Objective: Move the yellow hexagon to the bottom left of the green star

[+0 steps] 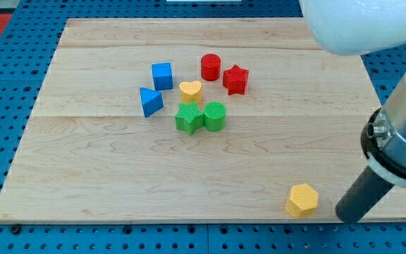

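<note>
The yellow hexagon (302, 200) lies near the board's bottom edge, at the view's lower right. The green star (188, 118) sits in the middle cluster, far up and to the left of the hexagon. My tip (345, 216) is at the view's lower right, just to the right of the yellow hexagon and slightly below it, with a small gap between them. The rod rises up and right to the arm's body.
Touching the green star's right side is a green cylinder (215, 116). A yellow heart (190, 91) sits just above the star. A blue cube (162, 75), a blue triangle (150, 101), a red cylinder (211, 67) and a red star (236, 79) surround them on the wooden board (83, 162).
</note>
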### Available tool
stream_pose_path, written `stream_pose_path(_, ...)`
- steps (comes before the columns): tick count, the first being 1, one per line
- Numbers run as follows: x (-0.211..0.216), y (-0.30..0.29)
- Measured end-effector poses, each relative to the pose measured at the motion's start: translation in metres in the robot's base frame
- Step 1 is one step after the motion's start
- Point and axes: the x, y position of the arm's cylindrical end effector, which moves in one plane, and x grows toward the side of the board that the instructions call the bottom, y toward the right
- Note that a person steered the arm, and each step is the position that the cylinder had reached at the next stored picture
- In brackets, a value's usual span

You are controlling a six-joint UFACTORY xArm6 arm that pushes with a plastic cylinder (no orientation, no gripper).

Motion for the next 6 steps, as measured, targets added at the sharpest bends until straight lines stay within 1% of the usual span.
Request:
stream_pose_path(1, -0.023, -0.024)
stream_pose_path(2, -0.023, -0.09)
stream_pose_path(3, -0.013, -0.072)
stream_pose_path(4, 0.0, -0.102)
stream_pose_path(5, -0.001, -0.183)
stream_pose_path(6, -0.034, -0.176)
